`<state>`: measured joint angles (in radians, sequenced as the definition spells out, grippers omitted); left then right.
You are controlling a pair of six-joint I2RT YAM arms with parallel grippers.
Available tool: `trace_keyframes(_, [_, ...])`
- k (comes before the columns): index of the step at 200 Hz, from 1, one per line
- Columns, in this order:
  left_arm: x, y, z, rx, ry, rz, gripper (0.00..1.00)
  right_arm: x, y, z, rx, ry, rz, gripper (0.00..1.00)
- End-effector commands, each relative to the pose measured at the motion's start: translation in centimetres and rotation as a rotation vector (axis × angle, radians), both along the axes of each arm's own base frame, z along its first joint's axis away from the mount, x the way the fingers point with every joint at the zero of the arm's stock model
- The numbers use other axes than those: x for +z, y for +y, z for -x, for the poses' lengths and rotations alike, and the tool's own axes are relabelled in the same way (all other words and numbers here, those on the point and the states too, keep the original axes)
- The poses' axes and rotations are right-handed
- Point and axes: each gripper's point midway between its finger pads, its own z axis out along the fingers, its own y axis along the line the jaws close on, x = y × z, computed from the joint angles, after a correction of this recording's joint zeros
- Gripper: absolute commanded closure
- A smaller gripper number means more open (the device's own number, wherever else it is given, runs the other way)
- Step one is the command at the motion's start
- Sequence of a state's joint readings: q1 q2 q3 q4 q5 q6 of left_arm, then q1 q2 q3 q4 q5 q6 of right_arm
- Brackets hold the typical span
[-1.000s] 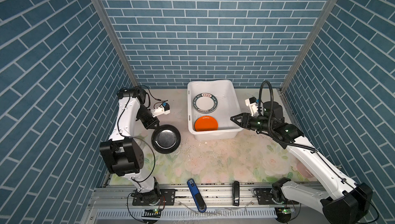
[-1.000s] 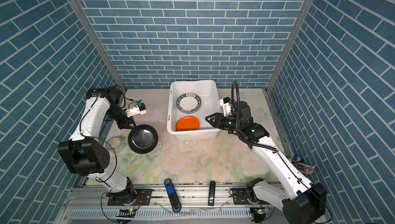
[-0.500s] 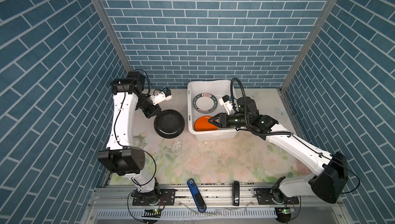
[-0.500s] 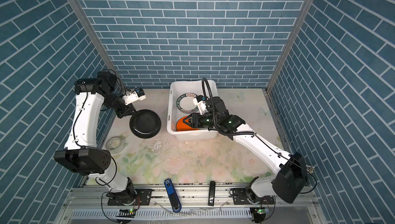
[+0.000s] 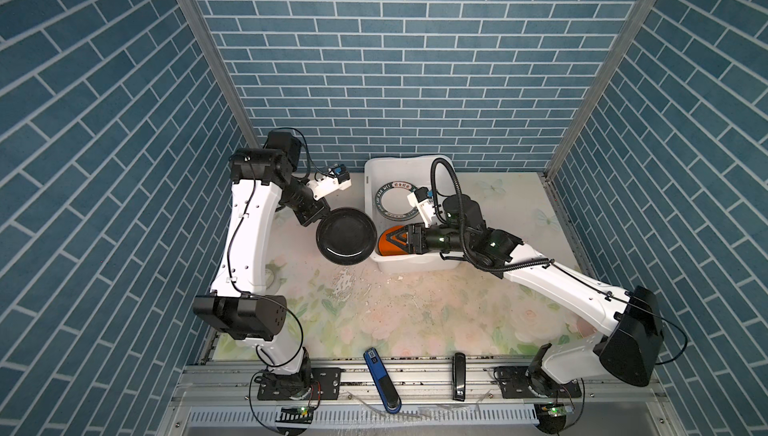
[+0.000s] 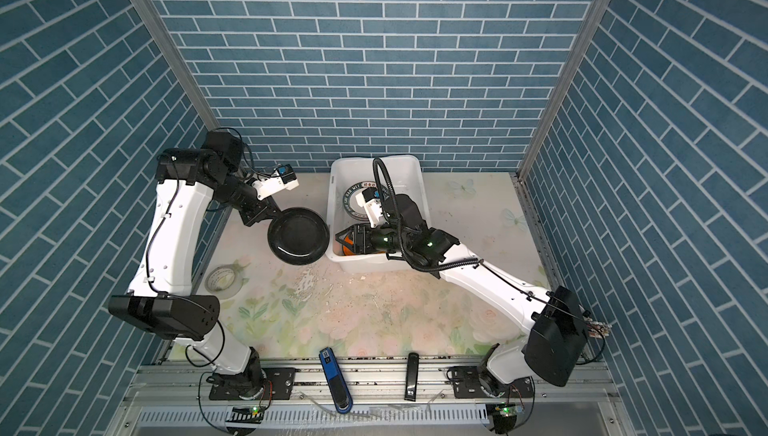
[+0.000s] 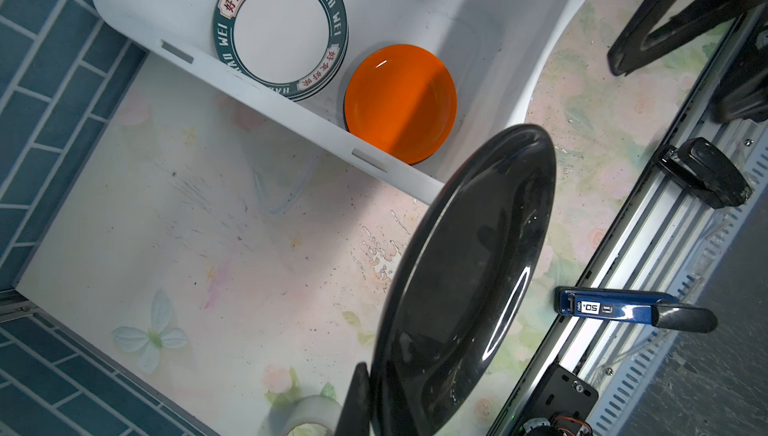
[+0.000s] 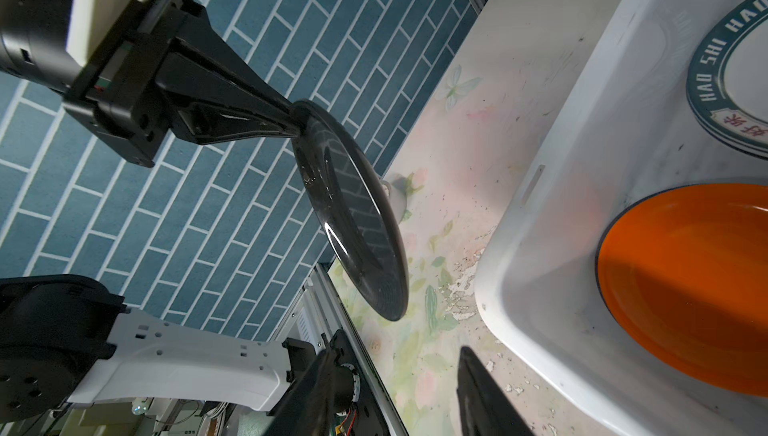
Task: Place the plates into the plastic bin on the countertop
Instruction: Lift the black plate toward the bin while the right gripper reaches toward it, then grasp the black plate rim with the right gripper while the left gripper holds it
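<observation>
The left gripper (image 8: 293, 124) is clamped on the rim of a glossy round black plate (image 5: 346, 236), its two dark tapered fingers pinching one edge so the shallow dish hangs tilted in the air out beyond the fingertips. The plate is over the pale cream flower-printed countertop (image 5: 415, 309), which is scuffed and flaking there. The plate's far edge comes just beside the long side wall of the large white rectangular plastic bin (image 5: 370, 188). The right wrist view shows a strip of bare counter between the plate and the bin's smooth rounded corner. In both top views the plate's outline overlaps the rolled rim. The right gripper (image 5: 392, 240) reaches across the bin's near end with its jaws apart and nothing between them, tips pointing at the black plate. Directly beneath this gripper a shiny round orange plate (image 7: 399, 101) lies flat on the bin floor. Farther along the bin from it rests a stack of white plates with dark-teal lettered rims (image 7: 282, 26), touching the sloping wall. Open bin floor shows beside the two dishes on the side away from the black plate. A whitish roll of tape (image 6: 222, 282) sits on the counter under the left arm, well back from its gripper. Counter on the right gripper's arm side lies bare up to the grooved metal rail (image 5: 415, 371).
</observation>
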<state>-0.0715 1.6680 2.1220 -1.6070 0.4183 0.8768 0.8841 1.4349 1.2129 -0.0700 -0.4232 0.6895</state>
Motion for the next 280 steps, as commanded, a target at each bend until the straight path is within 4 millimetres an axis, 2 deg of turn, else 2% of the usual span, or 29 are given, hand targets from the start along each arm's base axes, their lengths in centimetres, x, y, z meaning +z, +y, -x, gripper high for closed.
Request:
trace_keyframes(1, [-0.2,-0.7,3.5,-0.003,0.145,0.027,1.0,1.3,0.8,-0.6,-0.017,-0.084,-0.009,0.52])
trace_keyframes(62, [0.0,-2.1,4.1,-0.028,0.16,0.056,1.0,1.2,2.0,-0.2,0.009,-0.111,0.023,0.52])
trace_keyframes(117, [0.2,-2.7,4.4,-0.039,0.171,0.084,1.0,0.0,1.4,-0.9,-0.048,-0.152,0.107,0.55])
trace_keyframes(154, [0.4,-3.0,4.6,-0.046,0.177,0.1,1.0,0.4,1.1,-0.9,-0.053,-0.181,0.131,0.56])
trace_keyframes(223, [0.2,-3.4,4.6,-0.033,0.208,0.122,1.0,0.5,2.3,-0.6,-0.011,-0.166,0.092,0.66])
trace_keyframes(280, [0.6,-3.7,5.0,-0.034,0.204,0.146,1.0,0.3,2.2,-0.6,-0.014,-0.166,0.097,0.77])
